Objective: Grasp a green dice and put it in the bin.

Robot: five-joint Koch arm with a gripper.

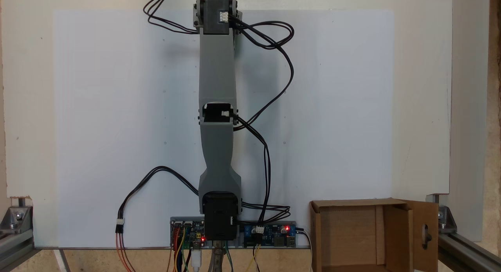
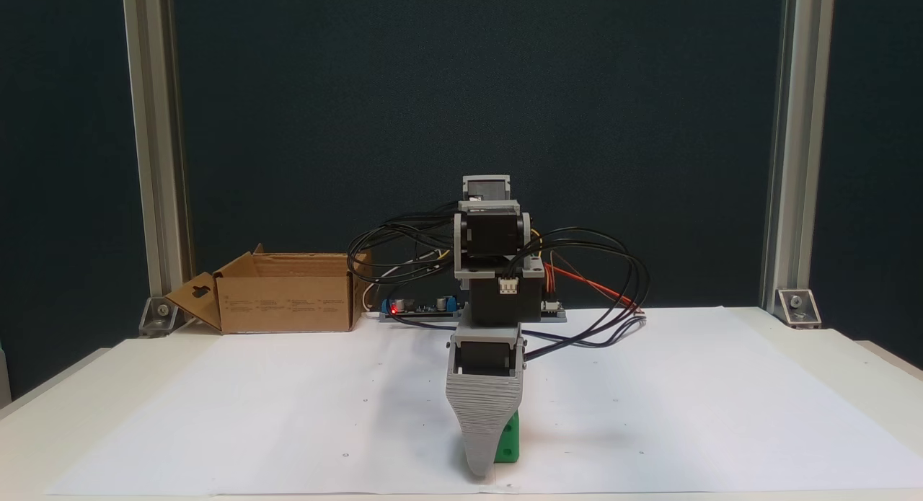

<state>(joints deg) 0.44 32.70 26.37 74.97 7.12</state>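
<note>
I have the arm [image 1: 217,107] stretched straight out over the white paper sheet [image 1: 332,107], which covers most of the counter [image 2: 851,349]. The paper lies bare on either side of the arm, so there is open room left and right.

From the front fixed view, the tool [image 2: 484,466] points down near the paper's near edge. The green dice [image 2: 509,439] sits on the paper right behind the grey finger [image 2: 482,422], touching or just beside it. One finger hides the other, so I cannot tell whether the tool is wide, narrow or gripping.

From above, the arm covers the dice.

The bin [image 2: 285,303] stands open at the far left corner in the front view, well apart from the dice, beside the circuit boards [image 1: 270,231] at the arm's base. Black cables [image 2: 606,292] loop around the arm. Metal frame posts [image 2: 782,140] stand at the far corners.
</note>
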